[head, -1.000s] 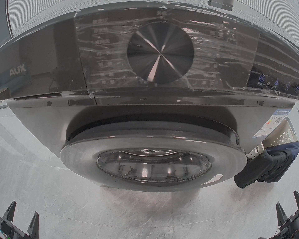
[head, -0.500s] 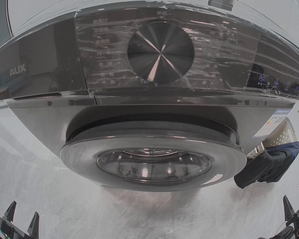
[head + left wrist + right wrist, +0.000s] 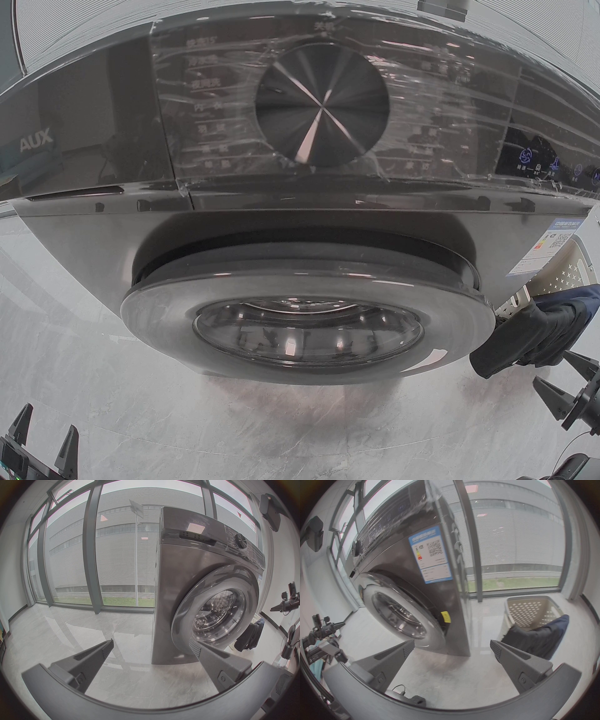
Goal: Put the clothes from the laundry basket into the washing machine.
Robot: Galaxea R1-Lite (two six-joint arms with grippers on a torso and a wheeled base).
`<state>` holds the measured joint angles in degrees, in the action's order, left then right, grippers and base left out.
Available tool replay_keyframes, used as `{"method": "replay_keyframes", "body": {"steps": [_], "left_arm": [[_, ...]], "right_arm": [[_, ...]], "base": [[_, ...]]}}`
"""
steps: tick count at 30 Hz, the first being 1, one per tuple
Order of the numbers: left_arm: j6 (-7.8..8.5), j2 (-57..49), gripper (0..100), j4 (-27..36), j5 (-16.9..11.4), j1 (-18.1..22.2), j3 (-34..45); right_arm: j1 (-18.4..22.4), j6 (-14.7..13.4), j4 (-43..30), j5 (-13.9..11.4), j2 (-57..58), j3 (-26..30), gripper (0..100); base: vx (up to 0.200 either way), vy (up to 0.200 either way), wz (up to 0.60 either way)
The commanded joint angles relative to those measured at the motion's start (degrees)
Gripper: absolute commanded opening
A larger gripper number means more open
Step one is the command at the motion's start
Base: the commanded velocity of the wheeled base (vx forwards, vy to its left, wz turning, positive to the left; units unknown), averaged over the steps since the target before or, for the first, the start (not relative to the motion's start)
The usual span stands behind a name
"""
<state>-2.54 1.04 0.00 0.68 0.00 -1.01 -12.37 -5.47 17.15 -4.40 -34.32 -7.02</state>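
Note:
A dark grey washing machine [image 3: 312, 206] stands before me with its round glass door [image 3: 307, 328] shut. To its right a white perforated laundry basket [image 3: 565, 272] holds dark clothes [image 3: 531, 337] that hang over its rim toward the floor. In the right wrist view the basket [image 3: 532, 611] and the draped clothes [image 3: 536, 639] lie just past my open fingers. My right gripper [image 3: 572, 381] hangs open at the right, in front of the clothes and higher than them. My left gripper [image 3: 45, 431] stands open well above the floor at the lower left, empty.
Glossy grey tile floor [image 3: 300, 431] stretches in front of the machine. Tall windows [image 3: 93, 548] run behind and beside it. The machine's right side wall [image 3: 434, 583] stands close to the basket.
My right gripper has moved and turned toward the hanging clothes at the right edge. The left gripper and the washer door are unchanged.

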Motion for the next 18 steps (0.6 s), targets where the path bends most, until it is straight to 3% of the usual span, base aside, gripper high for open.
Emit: {"method": "replay_keyframes", "body": {"steps": [1,6,18], "left_arm": [[-0.01,-0.6,100,0.0,0.0,0.0,0.9],[-0.01,-0.6,100,0.0,0.0,0.0,0.9],[-0.01,-0.6,100,0.0,0.0,0.0,0.9]], "right_arm": [[-10.2,-1.5,10.8,-0.8,-18.1,-0.7,100],[-12.4,-1.4,16.0,-0.4,-25.3,-2.1,100],[-15.8,-1.3,16.3,-0.5,-31.7,-8.7,100]], "base": [[0.0,0.0,0.0],[0.0,0.0,0.0],[0.0,0.0,0.0]]}}
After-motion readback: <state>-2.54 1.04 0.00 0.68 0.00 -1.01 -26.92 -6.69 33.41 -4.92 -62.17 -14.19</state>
